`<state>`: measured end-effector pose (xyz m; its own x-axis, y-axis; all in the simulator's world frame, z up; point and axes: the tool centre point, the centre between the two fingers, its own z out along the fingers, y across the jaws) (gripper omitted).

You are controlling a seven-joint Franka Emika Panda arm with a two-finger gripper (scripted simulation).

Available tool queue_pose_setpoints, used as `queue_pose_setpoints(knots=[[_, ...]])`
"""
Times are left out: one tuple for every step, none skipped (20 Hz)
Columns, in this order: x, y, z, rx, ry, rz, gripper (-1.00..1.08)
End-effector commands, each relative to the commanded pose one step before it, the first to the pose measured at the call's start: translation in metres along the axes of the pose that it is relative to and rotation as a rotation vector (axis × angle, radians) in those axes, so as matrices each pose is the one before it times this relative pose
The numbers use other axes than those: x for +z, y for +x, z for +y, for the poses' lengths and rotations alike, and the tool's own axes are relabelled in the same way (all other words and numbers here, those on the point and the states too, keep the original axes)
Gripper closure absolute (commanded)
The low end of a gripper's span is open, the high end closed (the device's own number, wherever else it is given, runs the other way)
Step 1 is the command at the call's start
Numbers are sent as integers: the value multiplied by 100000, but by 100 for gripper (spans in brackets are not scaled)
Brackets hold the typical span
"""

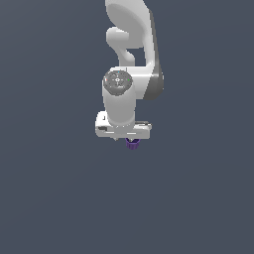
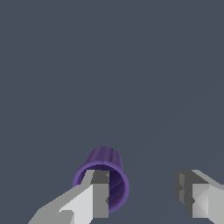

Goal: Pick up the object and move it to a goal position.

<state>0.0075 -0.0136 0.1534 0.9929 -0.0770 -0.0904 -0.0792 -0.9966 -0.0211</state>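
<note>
The object, a small purple cup-like piece with a ridged rim [image 2: 103, 158], shows in the wrist view with its open mouth turned toward the camera. My gripper [image 2: 142, 193] is open, its two fingers far apart. One finger [image 2: 97, 197] overlaps the cup's mouth; whether it touches the cup I cannot tell. The other finger [image 2: 192, 197] stands well apart from it. In the exterior view the purple object [image 1: 132, 144] peeks out just under the white gripper [image 1: 127, 139], whose fingers are mostly hidden by the hand.
A plain dark grey surface [image 1: 59, 198] fills both views. The white arm [image 1: 130, 44] rises behind the gripper toward the top of the exterior view. No goal marker shows.
</note>
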Motion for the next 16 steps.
queue_pose_setpoints(knots=[[427, 184, -230, 2155, 511, -3244, -20], [189, 83, -111, 997, 226, -1506, -20], [199, 84, -120, 1054, 230, -1606, -20], [209, 84, -130, 1109, 233, -1708, -20], [217, 82, -141, 1162, 232, -1808, -20], [226, 79, -151, 1210, 229, -1904, -20], [226, 73, -155, 1214, 215, -1934, -20], [223, 65, -158, 1202, 198, -1937, -20], [220, 58, -160, 1189, 181, -1940, -20], [218, 50, -161, 1177, 163, -1943, -20], [215, 43, -163, 1164, 145, -1946, -20], [213, 35, -164, 1151, 126, -1949, -20], [211, 28, -164, 1138, 107, -1952, -20], [209, 20, -165, 1124, 87, -1953, -20], [207, 12, -164, 1111, 67, -1956, -20], [206, 5, -164, 1098, 47, -1958, -20]])
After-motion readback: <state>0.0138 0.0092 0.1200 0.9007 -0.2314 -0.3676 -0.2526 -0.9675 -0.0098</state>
